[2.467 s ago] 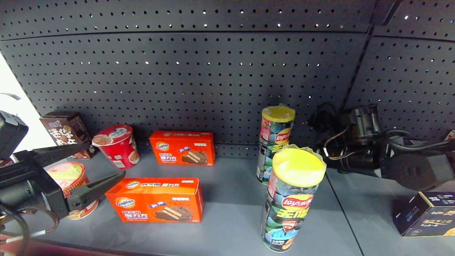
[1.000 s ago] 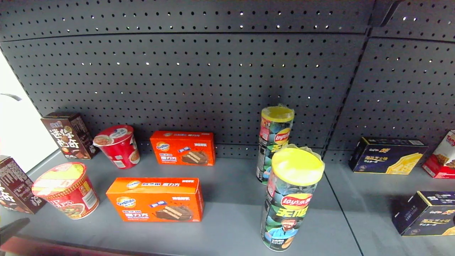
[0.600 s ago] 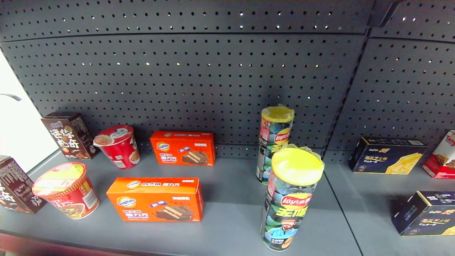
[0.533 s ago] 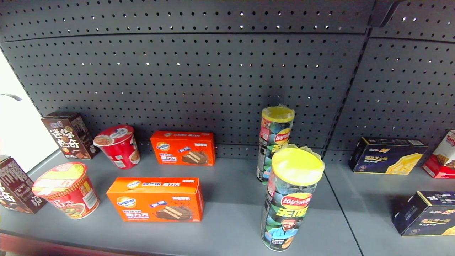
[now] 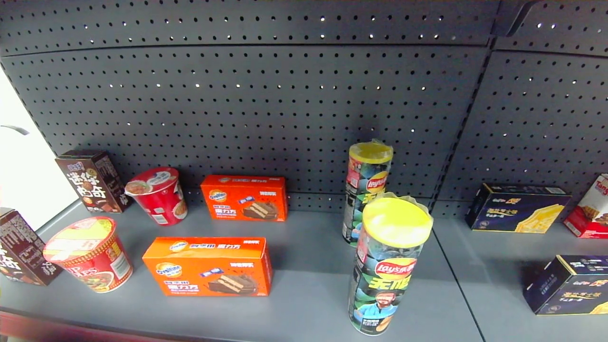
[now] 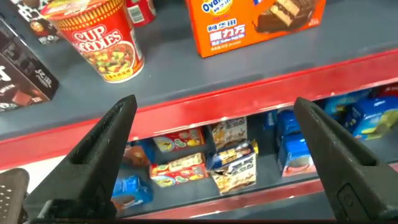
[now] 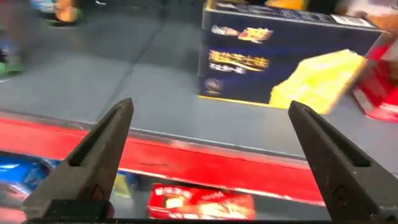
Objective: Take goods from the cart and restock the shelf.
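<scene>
The grey shelf (image 5: 308, 285) holds two orange boxes (image 5: 209, 266), two tall chip cans with yellow lids (image 5: 387, 266), cup noodles (image 5: 88, 254) and dark blue boxes (image 5: 517, 209). My left gripper (image 6: 214, 102) hangs open and holds nothing, in front of and below the shelf's red front edge (image 6: 249, 93). The cup noodles (image 6: 99, 37) and the front orange box (image 6: 255, 25) lie beyond it. My right gripper (image 7: 210, 104) is open and holds nothing, in front of the red shelf edge (image 7: 217, 168), facing a dark blue box (image 7: 280, 56).
A perforated dark back panel (image 5: 285, 104) closes the shelf behind. Brown boxes (image 5: 90, 180) and a red cup (image 5: 156, 194) stand at the back left, a red box (image 5: 591, 209) at the far right. A lower shelf with several packets (image 6: 230, 155) sits under the red edge.
Both arms have drawn back out of the head view, the left from beside the cup noodles, the right from the back right, uncovering a dark blue box. The goods have not moved.
</scene>
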{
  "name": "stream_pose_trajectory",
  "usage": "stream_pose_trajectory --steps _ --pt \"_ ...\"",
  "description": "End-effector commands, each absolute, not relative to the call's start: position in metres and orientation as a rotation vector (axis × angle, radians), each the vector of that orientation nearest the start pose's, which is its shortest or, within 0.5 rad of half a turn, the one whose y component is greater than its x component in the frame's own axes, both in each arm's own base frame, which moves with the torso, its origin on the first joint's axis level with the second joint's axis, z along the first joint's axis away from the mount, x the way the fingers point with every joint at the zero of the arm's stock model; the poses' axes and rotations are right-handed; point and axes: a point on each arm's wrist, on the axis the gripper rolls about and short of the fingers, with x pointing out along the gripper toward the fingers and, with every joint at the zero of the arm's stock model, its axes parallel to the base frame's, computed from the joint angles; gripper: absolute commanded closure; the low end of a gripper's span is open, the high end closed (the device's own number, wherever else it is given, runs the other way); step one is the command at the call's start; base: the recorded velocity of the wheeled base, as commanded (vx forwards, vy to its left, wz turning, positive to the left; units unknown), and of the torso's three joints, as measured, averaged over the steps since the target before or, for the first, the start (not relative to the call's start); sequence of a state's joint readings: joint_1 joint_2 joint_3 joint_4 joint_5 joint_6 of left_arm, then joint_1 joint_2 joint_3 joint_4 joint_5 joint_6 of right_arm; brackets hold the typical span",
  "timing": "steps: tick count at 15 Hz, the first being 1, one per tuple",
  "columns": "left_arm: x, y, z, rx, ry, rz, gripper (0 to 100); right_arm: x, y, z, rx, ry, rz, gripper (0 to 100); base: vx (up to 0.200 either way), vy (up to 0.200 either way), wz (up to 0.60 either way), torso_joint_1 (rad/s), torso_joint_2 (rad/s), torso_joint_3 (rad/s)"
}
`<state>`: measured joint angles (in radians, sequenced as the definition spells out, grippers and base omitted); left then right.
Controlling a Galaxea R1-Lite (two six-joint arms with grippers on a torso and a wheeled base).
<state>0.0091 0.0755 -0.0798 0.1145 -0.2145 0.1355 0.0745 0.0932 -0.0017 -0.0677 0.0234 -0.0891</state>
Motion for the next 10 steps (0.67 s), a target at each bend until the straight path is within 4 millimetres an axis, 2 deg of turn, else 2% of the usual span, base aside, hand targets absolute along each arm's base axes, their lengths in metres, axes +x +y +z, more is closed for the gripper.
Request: stream_pose_trajectory --steps 1,4,10 --pt "-0.0241 -0.0048 0.0867 0.061 0.094 -0.226 0 -0.0161 -0.0005 0.0845 -0.089 0.011 0.105 0 0.0 0.0 0.0 0.0 0.0 0.0" --pt "-0.0294 -0.0045 0.0856 0.011 0.037 -0.21 0 -0.0161 -0.0006 0.0846 -0.066 0.011 0.099 0 0.0 0.0 0.0 0.0 0.0 0.0" --pt "-0.0289 -0.0046 0.0836 0.06 0.031 -0.219 0 -0.016 -0.0006 0.0842 -0.069 0.012 0.1 0 0.0 0.0 0.0 0.0 0.0 0.0"
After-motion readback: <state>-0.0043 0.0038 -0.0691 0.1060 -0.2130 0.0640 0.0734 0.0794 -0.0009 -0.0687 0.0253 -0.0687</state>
